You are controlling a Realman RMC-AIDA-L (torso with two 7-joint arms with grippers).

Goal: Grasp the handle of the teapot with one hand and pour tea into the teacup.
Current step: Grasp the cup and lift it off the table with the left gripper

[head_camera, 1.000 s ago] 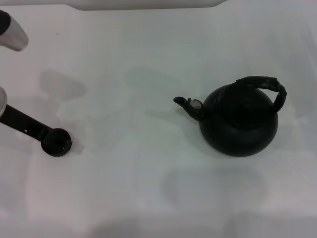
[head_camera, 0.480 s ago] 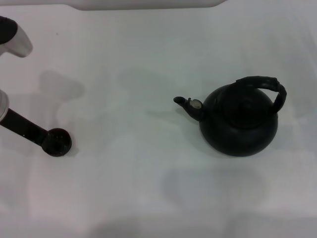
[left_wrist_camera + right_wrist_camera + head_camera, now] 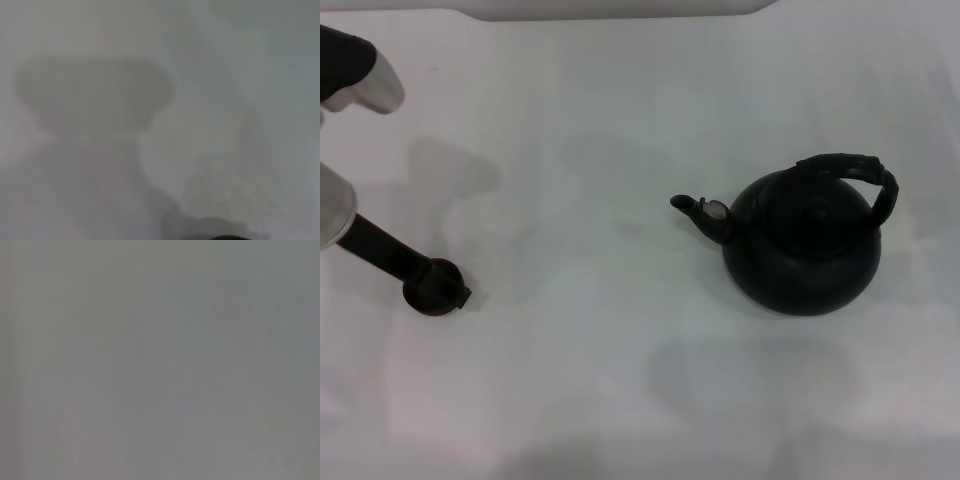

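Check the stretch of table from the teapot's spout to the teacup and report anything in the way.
Nothing visible. The teapot sits on the right, spout pointing toward the teacup at the left gripper; only bare table lies between.

The left arm's black tool point(image 3: 432, 286) covers the tiny dark teacup, its fingers indistinguishable. The arm runs off the frame's edge. The right wrist view shows only grey blur.

A wide bare stretch of white table point(image 3: 600, 330) lies between the teapot point(image 3: 802, 245) at right and the left gripper point(image 3: 437, 287), apparently over the teacup, at left
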